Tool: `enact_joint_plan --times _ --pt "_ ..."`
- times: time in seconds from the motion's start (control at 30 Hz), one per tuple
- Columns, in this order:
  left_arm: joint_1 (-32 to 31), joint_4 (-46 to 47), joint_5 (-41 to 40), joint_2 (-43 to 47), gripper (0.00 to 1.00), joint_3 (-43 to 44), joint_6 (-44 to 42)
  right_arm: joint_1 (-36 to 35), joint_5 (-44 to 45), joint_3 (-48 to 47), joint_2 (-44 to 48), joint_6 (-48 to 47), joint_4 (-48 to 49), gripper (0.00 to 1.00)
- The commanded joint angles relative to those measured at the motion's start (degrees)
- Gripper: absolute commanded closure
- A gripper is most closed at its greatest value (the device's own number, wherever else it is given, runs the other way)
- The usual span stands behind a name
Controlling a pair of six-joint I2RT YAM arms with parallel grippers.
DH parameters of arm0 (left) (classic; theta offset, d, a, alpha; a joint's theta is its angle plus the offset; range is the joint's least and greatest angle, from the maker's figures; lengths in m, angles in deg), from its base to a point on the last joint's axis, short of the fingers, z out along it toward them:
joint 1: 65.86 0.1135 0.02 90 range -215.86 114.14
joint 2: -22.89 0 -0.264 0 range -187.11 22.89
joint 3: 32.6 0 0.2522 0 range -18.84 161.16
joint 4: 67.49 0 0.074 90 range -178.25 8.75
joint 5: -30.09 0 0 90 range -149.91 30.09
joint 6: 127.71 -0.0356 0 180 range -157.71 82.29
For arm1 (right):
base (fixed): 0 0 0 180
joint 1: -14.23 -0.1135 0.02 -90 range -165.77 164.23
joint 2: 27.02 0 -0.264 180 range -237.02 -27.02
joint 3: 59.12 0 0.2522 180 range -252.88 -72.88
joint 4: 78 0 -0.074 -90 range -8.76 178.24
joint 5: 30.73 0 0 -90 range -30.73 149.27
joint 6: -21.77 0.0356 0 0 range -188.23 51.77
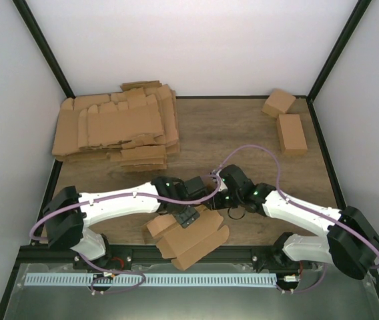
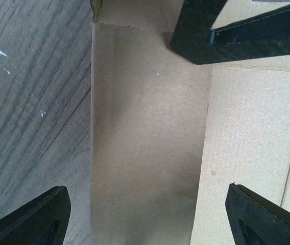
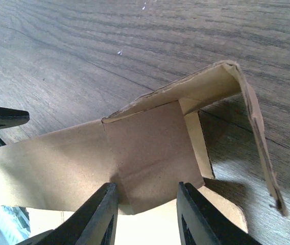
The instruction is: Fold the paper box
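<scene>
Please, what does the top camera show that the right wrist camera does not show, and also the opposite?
Only the top view shows the pile of flat cardboard sheets at the back left and two small folded boxes at the back right.

Only the right wrist view shows, from close up, a flap standing up and curling over, and the right gripper with both fingers on the same side of one panel.

Both views show the paper box, partly folded, on the wooden table.
</scene>
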Motion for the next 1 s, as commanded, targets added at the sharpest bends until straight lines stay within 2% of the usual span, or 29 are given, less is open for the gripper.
enact_joint_plan --times 0.0,0.2,0.53,0.83,0.97 --pt "-1.0 0.0 -3.2 -0.4 0.17 0.8 1.3 0.2 -0.3 -1.2 0.2 0.1 1.1 0.66" --pt "-1.1 0.1 -3.5 -1.2 0.22 0.6 1.6 0.2 -0.3 -1.2 0.3 0.2 1.1 0.66" --pt "-1.1 0.1 -3.0 -2.0 0.37 0.5 1.7 0.2 1.3 -0.9 1.9 0.6 0.6 0.65" --pt "-1.1 -0.9 -4.2 -2.3 0.43 1.1 2.3 0.2 10.9 -1.2 8.3 0.7 -4.1 0.56" --pt "-1.1 -0.9 -4.5 -2.1 0.43 1.2 2.3 0.2 17.3 -2.3 7.5 1.1 -7.5 0.54"
